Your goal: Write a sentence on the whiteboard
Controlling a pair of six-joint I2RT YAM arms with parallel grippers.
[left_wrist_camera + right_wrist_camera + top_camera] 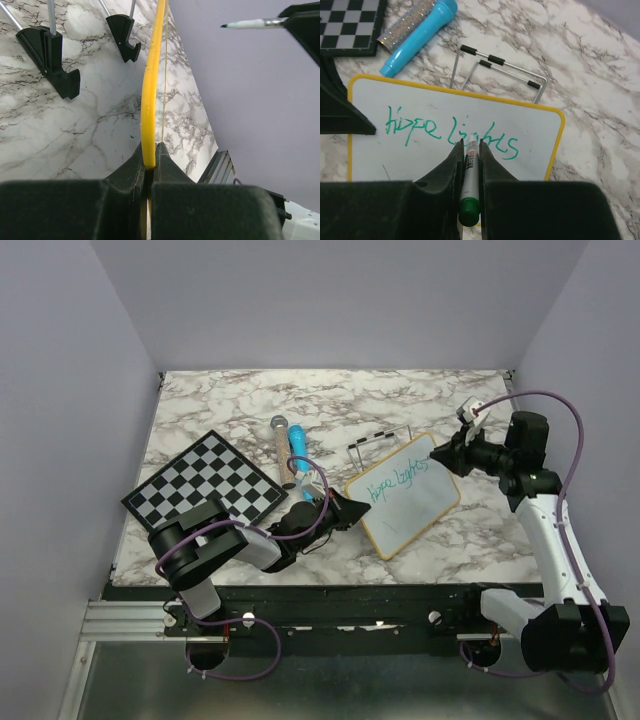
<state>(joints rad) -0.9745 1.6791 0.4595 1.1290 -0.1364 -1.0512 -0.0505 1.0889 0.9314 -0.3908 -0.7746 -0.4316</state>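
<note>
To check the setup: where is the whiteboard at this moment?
In the top view the whiteboard is held up right of centre above the table, between the chessboard and the right hand; the left hand pinches its near-left edge.

I am viewing a grey-veined white marble tabletop (480, 530) under soft, even light. Plain lavender walls (340, 300) are enclosing it on three sides.

Whiteboard (420, 508), yellow frame, skewed, centre-right; sentence (398, 481) green, one line ("Hope lights").
</note>
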